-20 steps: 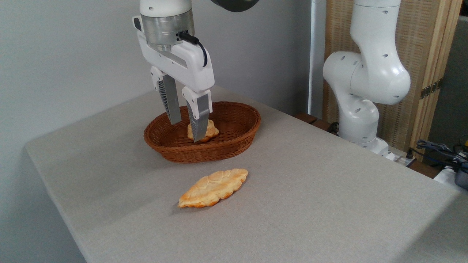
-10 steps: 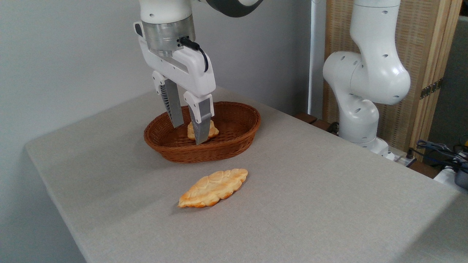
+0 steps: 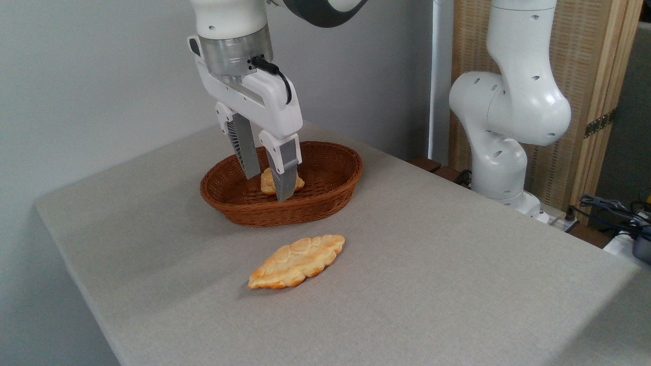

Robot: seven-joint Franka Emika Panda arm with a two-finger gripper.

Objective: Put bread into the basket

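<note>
I am hovering my gripper [image 3: 268, 187], fingers apart and empty, over the basket [image 3: 325, 203]; the bread [image 3: 296, 262] is lying at six o'clock, needing a grasp across its narrow width.

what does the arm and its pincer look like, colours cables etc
The arm is glossy white with rounded joints and a dark grey band near the top. A silver metal ring sits above the white pincer, whose two fingers are grey and ribbed. A black cable loops along its side.
</note>
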